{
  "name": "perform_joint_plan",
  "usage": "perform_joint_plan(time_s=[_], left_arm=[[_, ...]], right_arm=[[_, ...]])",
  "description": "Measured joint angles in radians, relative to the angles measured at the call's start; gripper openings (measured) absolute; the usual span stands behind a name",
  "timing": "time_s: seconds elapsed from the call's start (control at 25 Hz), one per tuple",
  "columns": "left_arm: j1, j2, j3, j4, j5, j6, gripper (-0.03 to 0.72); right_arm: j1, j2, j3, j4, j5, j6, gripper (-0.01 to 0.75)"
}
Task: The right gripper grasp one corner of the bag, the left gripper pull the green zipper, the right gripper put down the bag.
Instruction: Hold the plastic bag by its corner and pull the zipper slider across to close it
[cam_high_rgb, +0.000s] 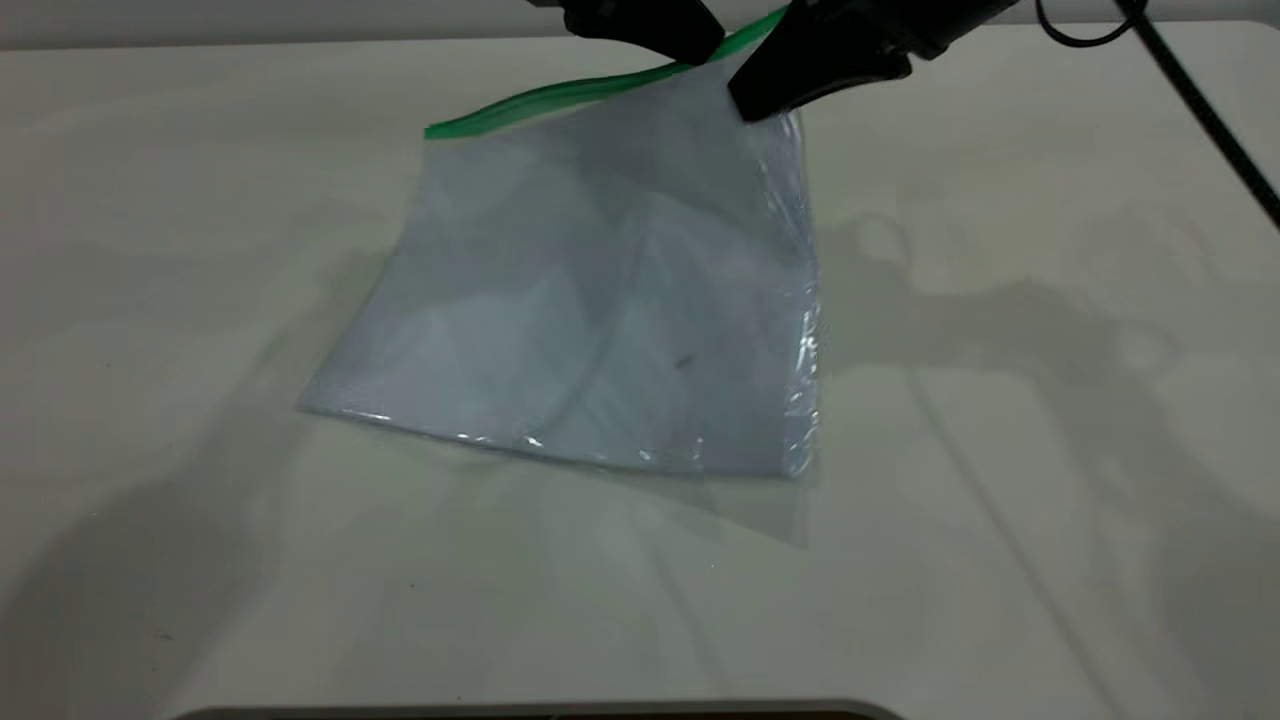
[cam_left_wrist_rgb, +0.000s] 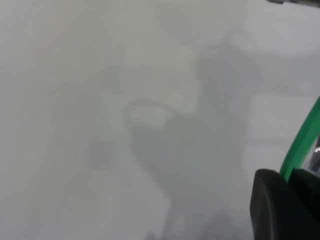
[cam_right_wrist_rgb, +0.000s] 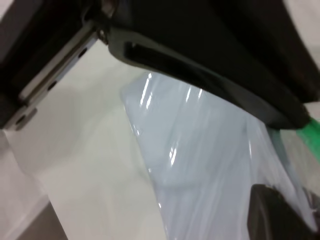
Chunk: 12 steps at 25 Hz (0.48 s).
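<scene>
A pale, off-white table (cam_high_rgb: 1000, 500) fills my exterior view, with soft shadows of both arms lying across it. Above it I see the bag (cam_high_rgb: 610, 300), a clear pouch with a pale bluish sheet inside; it hangs tilted, its upper edge lifted and its lower edge just above the table.

My right gripper (cam_high_rgb: 765, 95) sits at the top of the view, clenched on the corner of the bag (cam_high_rgb: 770, 30) where the green strip ends. The bag slopes down and away from that gripper toward the camera. In the right wrist view the black fingers (cam_right_wrist_rgb: 210, 65) lie across the shiny plastic, with a bit of green at the edge beside them.

My left gripper (cam_high_rgb: 690, 45) is just beside the right one, on the green zipper (cam_high_rgb: 560, 95), which runs from there down to the bag's far-left corner. In the left wrist view the black fingertips (cam_left_wrist_rgb: 280, 205) close around the green strip. I cannot make out the slider tab itself.
</scene>
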Motion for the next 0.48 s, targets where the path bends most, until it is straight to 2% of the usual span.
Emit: perform_joint_plan(time_s=[0.2,0.48], left_arm=[[0.023,0.013,-0.001,-0.013,-0.008,0.002,0.053],[0.045,0.066,-0.006,-0.012,-0.054,0.004,0.053]], right_arm=[[-0.032,0.0,0.0,0.044,0.043,-0.044,0.035],[-0.038,0.008,0.0,0.048,0.027,-0.056,0.035]])
